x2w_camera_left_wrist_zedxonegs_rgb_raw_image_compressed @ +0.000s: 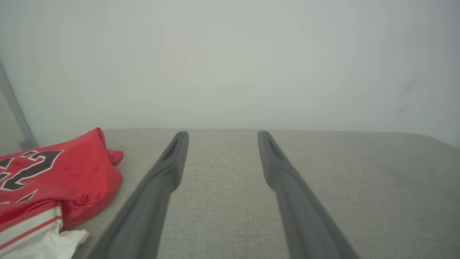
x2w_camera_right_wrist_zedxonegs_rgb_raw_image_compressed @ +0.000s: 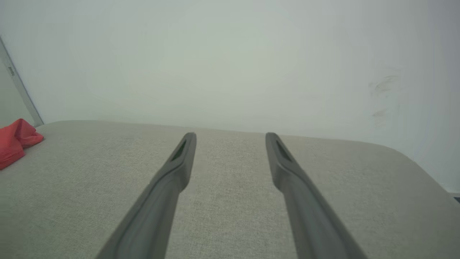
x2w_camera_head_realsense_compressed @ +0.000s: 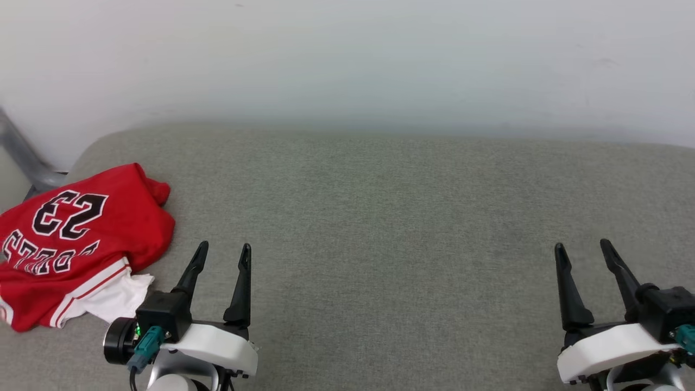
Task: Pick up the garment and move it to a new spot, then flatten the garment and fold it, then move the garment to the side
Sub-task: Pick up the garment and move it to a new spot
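the garment [x2w_camera_head_realsense_compressed: 70,239], a red jersey with a white sleeve and red-white striped trim, lies crumpled at the nine o'clock edge of the head view, on the far left end of a grey fabric surface [x2w_camera_head_realsense_compressed: 380,217]. the left gripper [x2w_camera_head_realsense_compressed: 225,246] sits just beside it, with the shirt at about ten o'clock from the fingertips and not touching them; a strip of bare fabric shows between the nearer finger and the white sleeve. its jaws stand spread apart with nothing between them. the right gripper [x2w_camera_head_realsense_compressed: 582,244] rests at four o'clock in the head view, well apart from the shirt, its jaws likewise parted and empty. in the left wrist view the garment [x2w_camera_left_wrist_zedxonegs_rgb_raw_image_compressed: 54,180] fills the eight o'clock corner, off to the side of the gripper [x2w_camera_left_wrist_zedxonegs_rgb_raw_image_compressed: 222,134], whose two dark fingers [x2w_camera_left_wrist_zedxonegs_rgb_raw_image_compressed: 161,180] point over bare fabric toward a pale wall [x2w_camera_left_wrist_zedxonegs_rgb_raw_image_compressed: 230,54]. in the right wrist view only a red fold of the garment [x2w_camera_right_wrist_zedxonegs_rgb_raw_image_compressed: 14,142] peeks in at nine o'clock, far from that gripper [x2w_camera_right_wrist_zedxonegs_rgb_raw_image_compressed: 230,136]. black, white-outlined writing shows on the shirt: the number 23, upside down in the head view, and below it a row of letters, also inverted and partly lost in creases, too broken to read with certainty. a grey metal bar [x2w_camera_head_realsense_compressed: 21,157] slants behind the shirt at ten o'clock.
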Tool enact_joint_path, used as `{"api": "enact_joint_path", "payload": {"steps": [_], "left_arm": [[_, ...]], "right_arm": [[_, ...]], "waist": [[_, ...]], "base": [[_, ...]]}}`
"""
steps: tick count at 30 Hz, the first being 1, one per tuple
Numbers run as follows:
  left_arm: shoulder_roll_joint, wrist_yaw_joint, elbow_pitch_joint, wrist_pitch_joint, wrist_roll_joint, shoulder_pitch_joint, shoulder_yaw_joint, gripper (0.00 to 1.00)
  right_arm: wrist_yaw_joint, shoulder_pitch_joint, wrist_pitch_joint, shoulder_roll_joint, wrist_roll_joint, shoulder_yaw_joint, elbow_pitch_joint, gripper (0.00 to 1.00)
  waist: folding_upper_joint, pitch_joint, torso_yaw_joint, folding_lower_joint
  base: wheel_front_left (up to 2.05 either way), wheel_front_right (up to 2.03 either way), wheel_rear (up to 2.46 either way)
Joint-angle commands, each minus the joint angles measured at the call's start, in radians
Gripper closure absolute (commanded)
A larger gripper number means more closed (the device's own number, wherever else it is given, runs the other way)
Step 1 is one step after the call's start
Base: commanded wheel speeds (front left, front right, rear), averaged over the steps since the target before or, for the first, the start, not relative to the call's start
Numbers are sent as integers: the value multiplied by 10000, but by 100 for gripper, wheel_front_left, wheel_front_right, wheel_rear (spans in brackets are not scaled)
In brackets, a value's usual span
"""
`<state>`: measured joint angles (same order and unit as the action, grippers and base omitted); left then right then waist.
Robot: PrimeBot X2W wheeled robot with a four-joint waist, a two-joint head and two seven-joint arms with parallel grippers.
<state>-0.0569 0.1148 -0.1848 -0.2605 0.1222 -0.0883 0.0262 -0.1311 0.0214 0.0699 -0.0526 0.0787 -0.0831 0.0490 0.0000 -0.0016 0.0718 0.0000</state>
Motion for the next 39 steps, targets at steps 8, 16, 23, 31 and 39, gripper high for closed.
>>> {"api": "enact_joint_path", "payload": {"steps": [8, 16, 23, 31, 39], "left_arm": [[28, 83, 27, -51, 410, -160, -199, 0], [42, 96, -49, -51, 305, -155, -420, 0], [50, 135, -48, -51, 464, -117, -566, 0], [62, 132, -64, -51, 509, 34, -782, 0], [65, 145, -23, -51, 596, 106, -889, 0]], "right_arm": [[7, -97, 110, 36, 164, 464, -38, 0], [7, -228, 219, 33, 187, 784, -68, 0], [7, -340, 279, 34, 169, 1019, -47, 0], [8, -469, 271, 32, 46, 1378, -85, 0], [8, -624, 237, 31, -52, 1537, -149, 0]], "waist": [[0, 31, 1223, 0], [0, 86, 2576, 0], [0, 101, 3655, 0], [0, 121, 4374, 0], [0, 178, 4530, 0]], "base": [[0, 0, 0], [0, 0, 0], [0, 0, 0], [0, 0, 0], [0, 0, 0]]}}
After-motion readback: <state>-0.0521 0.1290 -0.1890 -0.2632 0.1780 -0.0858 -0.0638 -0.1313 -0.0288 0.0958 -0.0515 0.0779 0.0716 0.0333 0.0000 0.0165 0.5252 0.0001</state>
